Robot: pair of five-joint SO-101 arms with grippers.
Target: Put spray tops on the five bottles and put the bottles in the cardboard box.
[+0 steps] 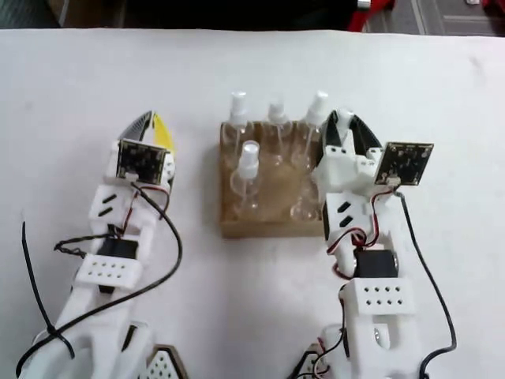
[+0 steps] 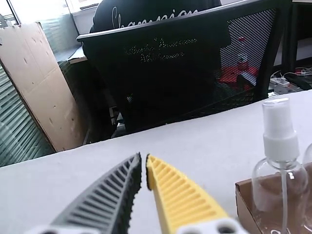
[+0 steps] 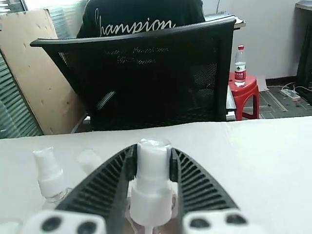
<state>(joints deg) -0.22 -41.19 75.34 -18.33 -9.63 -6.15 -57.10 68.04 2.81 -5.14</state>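
Currently one bottle [image 1: 345, 120] at the front right in the cardboard box [image 1: 268, 227] lacks its spray top [image 3: 151, 192], which is clamped between your right gripper's [image 3: 152, 151] fingers. Four more bottles, these topped, stand in the box, five counted. Your left gripper [image 2: 144, 162] — fingers pressed together, empty — sits over the table [image 1: 237, 63] left of the box.

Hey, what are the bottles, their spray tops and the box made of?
Bottles: clear and glossy, probably plastic, possibly glass; the box shows through them.
Spray tops: opaque white plastic, smooth, slightly shiny.
Box: brown cardboard, matte, with a raw-looking edge.
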